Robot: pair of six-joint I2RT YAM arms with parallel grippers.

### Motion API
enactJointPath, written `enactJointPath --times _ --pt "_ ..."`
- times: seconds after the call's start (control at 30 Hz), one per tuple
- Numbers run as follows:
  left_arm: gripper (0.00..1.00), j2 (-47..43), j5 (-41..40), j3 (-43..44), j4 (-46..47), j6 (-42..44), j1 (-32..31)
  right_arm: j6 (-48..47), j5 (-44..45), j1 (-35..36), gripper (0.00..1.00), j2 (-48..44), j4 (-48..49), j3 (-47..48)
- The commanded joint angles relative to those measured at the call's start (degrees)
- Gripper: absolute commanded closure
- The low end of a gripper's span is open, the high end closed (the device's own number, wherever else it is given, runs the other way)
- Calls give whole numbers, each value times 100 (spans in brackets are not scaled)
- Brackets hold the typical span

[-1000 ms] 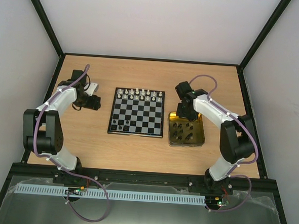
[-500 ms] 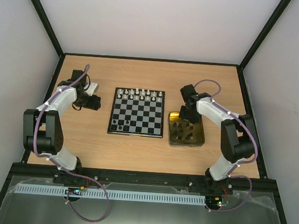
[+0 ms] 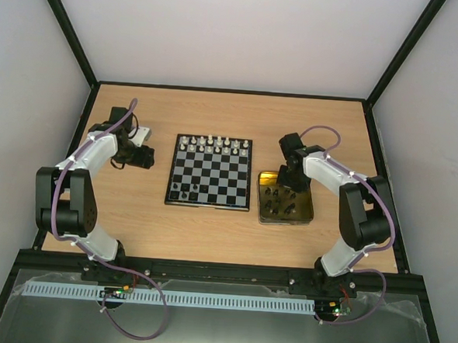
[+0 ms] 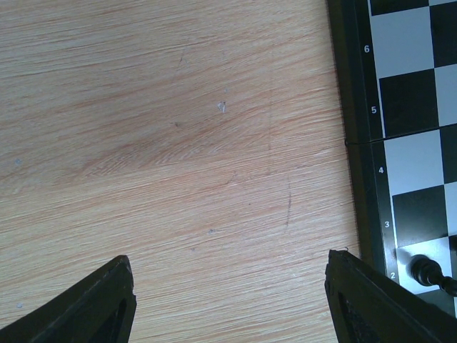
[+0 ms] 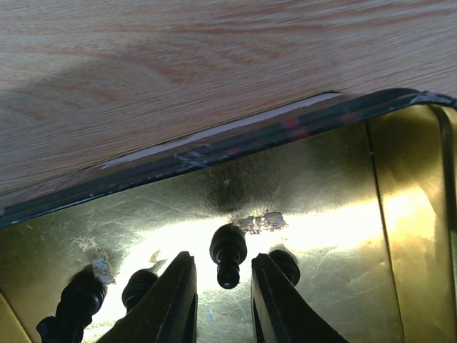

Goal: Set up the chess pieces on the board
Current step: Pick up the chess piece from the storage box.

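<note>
1. We find the left gripper point(image 4: 228, 257) released, jaws wide over the table point(image 4: 178, 143), beside the board's point(image 4: 360, 143) left rim.
2. The right gripper point(image 5: 221, 261) sits in the tin point(image 5: 321, 179), jaws narrowly apart astride a black pawn point(image 5: 228, 246), not clamping it.
3. White pieces point(image 3: 215, 146) line the board's far rows; other black pieces point(image 3: 282, 200) stand in the tin.

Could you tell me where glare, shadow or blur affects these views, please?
Right wrist: bright glare on the tin floor, pieces silhouetted, fingers soft. Left wrist: even light, board and table sharp. Top external: even light, pieces too small to tell apart.
</note>
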Motion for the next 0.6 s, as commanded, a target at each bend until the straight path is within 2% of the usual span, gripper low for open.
enactJointPath --times 0.0,0.57 --pt "27 53 37 135 -140 -50 11 -48 0 -30 79 -169 21 -61" --pt "27 67 35 155 -138 -43 11 -83 -27 -32 82 -117 74 -160"
